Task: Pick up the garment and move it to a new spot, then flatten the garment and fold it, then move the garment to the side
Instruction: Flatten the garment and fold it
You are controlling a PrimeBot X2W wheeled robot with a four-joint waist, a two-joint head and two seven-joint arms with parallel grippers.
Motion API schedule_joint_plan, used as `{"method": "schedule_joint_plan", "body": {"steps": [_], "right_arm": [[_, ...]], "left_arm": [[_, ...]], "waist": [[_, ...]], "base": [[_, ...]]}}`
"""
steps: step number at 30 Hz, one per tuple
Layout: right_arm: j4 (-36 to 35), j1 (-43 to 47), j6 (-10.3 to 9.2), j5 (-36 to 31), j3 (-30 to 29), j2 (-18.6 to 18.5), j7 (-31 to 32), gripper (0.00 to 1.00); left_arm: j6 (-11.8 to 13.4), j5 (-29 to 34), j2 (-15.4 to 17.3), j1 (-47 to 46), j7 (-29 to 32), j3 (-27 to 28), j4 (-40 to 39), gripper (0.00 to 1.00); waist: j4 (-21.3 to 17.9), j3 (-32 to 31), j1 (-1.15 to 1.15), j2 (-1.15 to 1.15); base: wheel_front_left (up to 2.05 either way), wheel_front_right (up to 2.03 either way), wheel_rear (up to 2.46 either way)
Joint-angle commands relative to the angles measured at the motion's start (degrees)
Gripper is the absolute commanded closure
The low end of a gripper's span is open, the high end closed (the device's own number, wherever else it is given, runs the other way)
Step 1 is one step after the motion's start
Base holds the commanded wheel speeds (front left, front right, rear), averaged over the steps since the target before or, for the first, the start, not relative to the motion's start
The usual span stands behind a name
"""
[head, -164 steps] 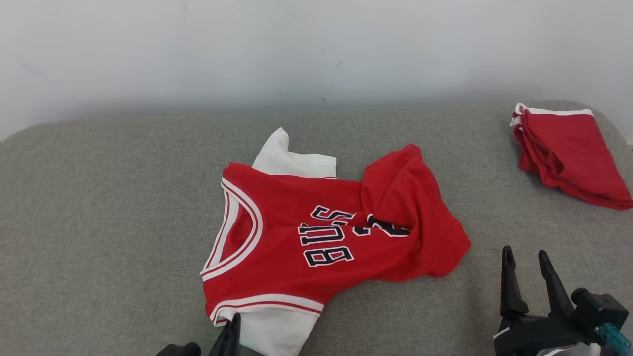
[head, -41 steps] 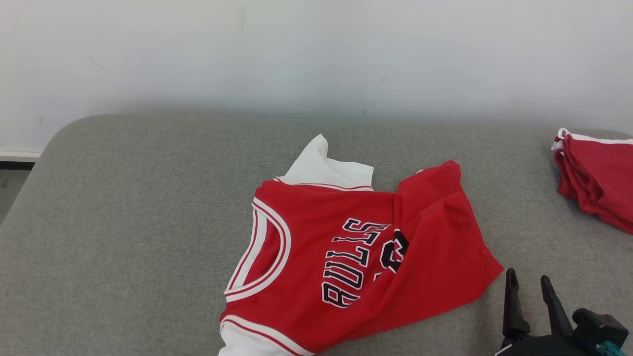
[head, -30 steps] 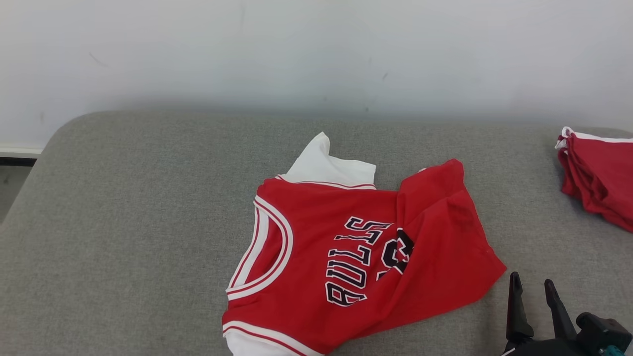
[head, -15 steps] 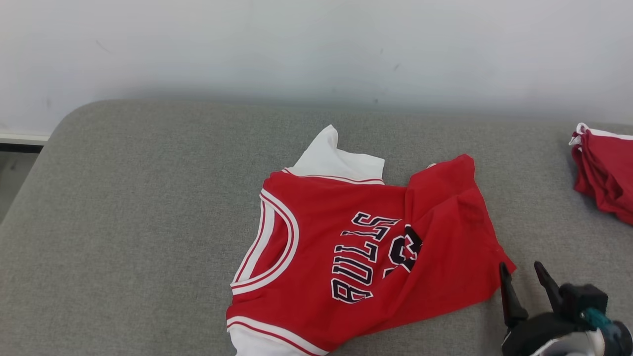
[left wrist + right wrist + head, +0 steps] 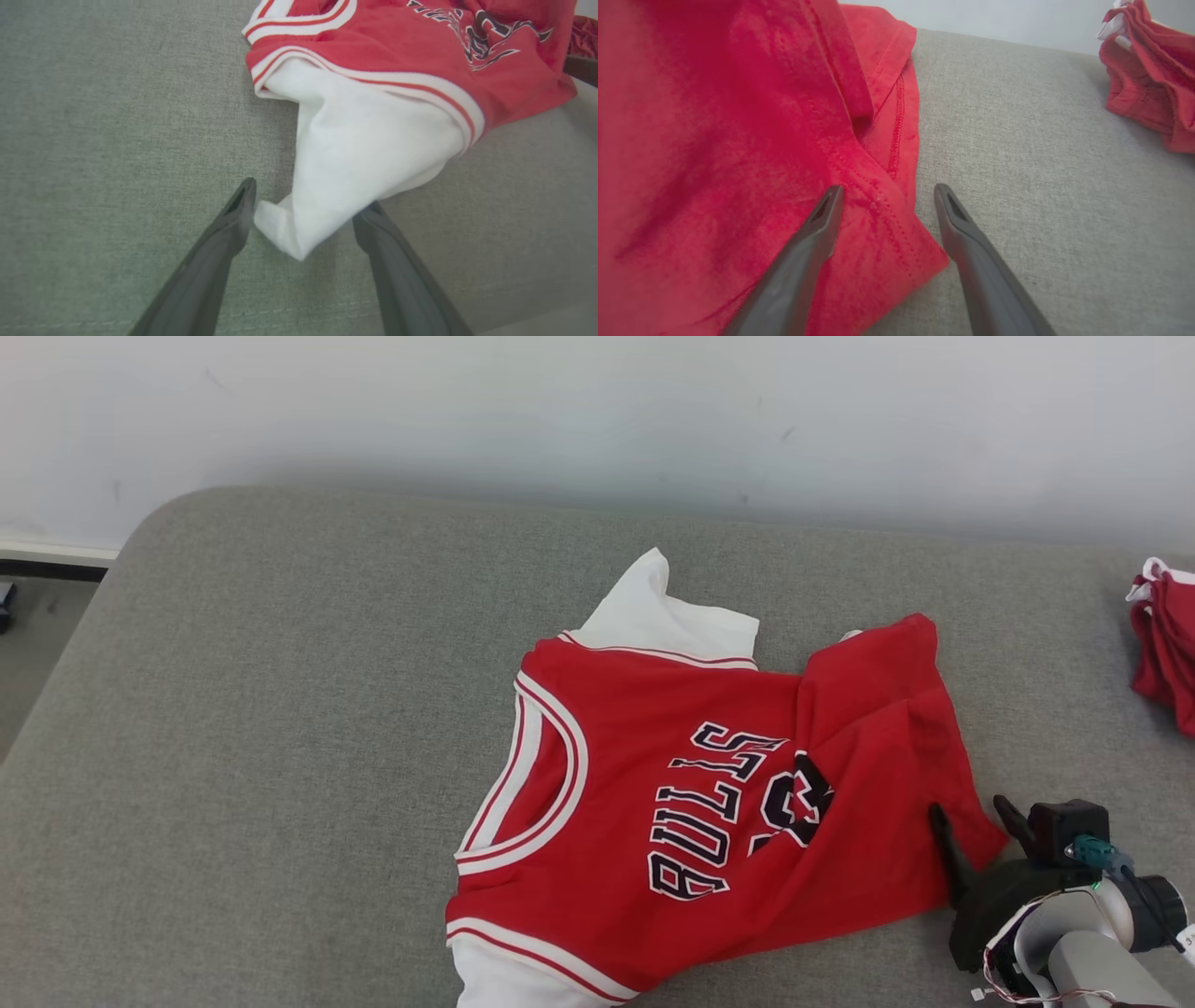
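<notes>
The garment, a red jersey with white sleeves and dark lettering, lies crumpled on the grey cushion, its hem end folded over itself. My right gripper stands open at the garment's lower right corner, straddling the hem corner; one finger lies over the red cloth, the other over bare cushion. My left gripper is open too, its fingers on either side of the tip of the white sleeve at the garment's near end.
A folded red and white cloth lies at the cushion's far right, also seen as a bundle in the right wrist view. A pale wall runs behind. The cushion's rounded left end drops to the floor.
The camera has swung, shifting the picture rightward and upward. My right gripper has moved in from beside the garment onto its hem corner. The garment itself has spread flatter at its hem end.
</notes>
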Motion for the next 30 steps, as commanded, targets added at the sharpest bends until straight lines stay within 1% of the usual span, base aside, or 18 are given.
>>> {"method": "schedule_joint_plan", "body": {"steps": [1, 2, 3, 4, 5, 8, 11, 13, 15, 18, 20, 26, 27, 28, 29, 30], "right_arm": [[1.3, -0.8, -0.15, 1.1, 0.7, -0.3, -0.3, 0.08], [1.9, -1.1, -0.15, 1.3, 1.2, -0.3, -0.5, 0.57], [2.3, -1.4, -0.15, 1.6, 1.6, -0.4, -0.8, 0.90], [2.7, -1.6, -0.15, 1.9, 2.1, -0.5, -1.2, 1.00], [2.8, -1.7, -0.15, 2.1, 2.4, -0.6, -1.8, 1.00], [2.9, -1.7, -0.15, 2.6, 3.0, -1.1, -3.3, 1.00], [1.3, -0.8, -0.15, 2.4, 2.5, -1.5, -4.2, 1.00], [-1.4, 0.2, -0.15, 2.2, 1.4, -1.9, -4.5, 1.00], [-5.5, 2.0, -0.15, 2.4, -0.7, -2.0, -4.5, 1.00], [-11.1, 6.2, -0.15, 3.1, -3.9, -1.0, -4.5, 1.00], [-12.9, 9.2, -0.15, 3.3, -4.9, -0.5, -4.5, 1.00], [-15.9, 15.0, -0.15, 4.9, -6.0, 2.1, -4.5, 1.00], [-16.0, 15.6, -0.15, 5.1, -5.8, 2.7, -4.4, 1.00], [-16.0, 15.6, -0.15, 5.1, -5.8, 2.7, -4.4, 1.00], [-15.9, 15.8, -0.15, 5.0, -5.3, 3.1, -4.2, 1.00], [-16.0, 15.6, -0.15, 5.0, -5.1, 3.6, -4.3, 1.00]], "left_arm": [[-0.1, 0.7, -0.2, -0.1, -0.2, -0.1, -0.6, 0.00], [-0.1, 0.6, -0.3, 0.1, -0.2, -0.5, -0.7, 0.00], [-0.1, 0.4, -0.3, 0.2, -0.2, -0.7, -0.8, 0.43], [-0.1, 0.2, -0.4, 0.2, -0.2, -1.0, -1.0, 0.85], [-0.1, 0.0, -0.3, 0.3, -0.2, -1.3, -1.0, 1.00], [-0.1, -0.5, -0.1, 0.7, -0.2, -1.2, -1.4, 1.00], [-0.1, -1.0, 0.1, 1.3, -0.2, -1.0, -2.2, 1.00], [-0.1, -1.7, 0.2, 1.7, -0.2, 0.1, -3.8, 1.00], [0.0, -2.1, 0.5, 2.2, -0.2, 1.6, -5.6, 1.00], [0.0, -1.9, 0.9, 2.4, -0.2, 3.2, -8.0, 1.00], [0.0, -2.5, 1.2, 2.0, -0.2, 3.5, -9.4, 1.00], [0.0, -4.3, 3.2, -1.7, -0.2, 3.5, -9.8, 1.00], [0.0, -5.7, 3.0, -2.2, -0.2, 4.0, -9.1, 1.00], [0.0, -5.7, 3.0, -2.2, -0.2, 4.0, -9.1, 1.00], [0.0, -6.6, 3.2, -2.6, -0.2, 3.6, -7.9, 1.00], [0.0, -6.1, 4.2, -3.4, -0.2, 2.7, -6.5, 1.00]], "waist": [[0.4, 0.3, 0.00, -0.01], [0.4, 0.3, 0.00, -0.01], [0.5, 0.4, 0.00, -0.01], [0.5, 0.4, 0.00, -0.01], [0.4, 0.3, 0.00, -0.01], [0.2, 0.1, 0.00, -0.01], [-0.3, -0.5, 0.00, -0.01], [-0.6, -0.8, 0.00, -0.01], [-0.9, -1.1, 0.00, -0.01], [-1.2, -1.6, 0.00, -0.01], [-1.4, -1.9, 0.00, -0.01], [-2.6, -2.0, 0.00, -0.01], [-3.1, -2.0, 0.00, -0.01], [-3.1, -2.0, 0.00, -0.01], [-3.5, -1.9, 0.00, -0.01], [-4.0, -1.8, 0.00, -0.01]], "base": [[0.00, 0.00, 0.00], [0.00, 0.00, 0.00], [0.00, 0.00, 0.00], [0.00, 0.00, 0.00], [0.00, 0.00, 0.00], [0.00, 0.00, 0.00], [0.00, 0.00, 0.00], [0.00, 0.00, 0.00], [0.00, 0.00, 0.00], [0.00, 0.00, 0.00], [0.00, 0.00, 0.00], [0.00, 0.00, 0.00], [0.00, 0.00, 0.00], [0.00, 0.00, 0.00], [0.00, 0.00, 0.00], [0.00, 0.00, 0.00]]}}
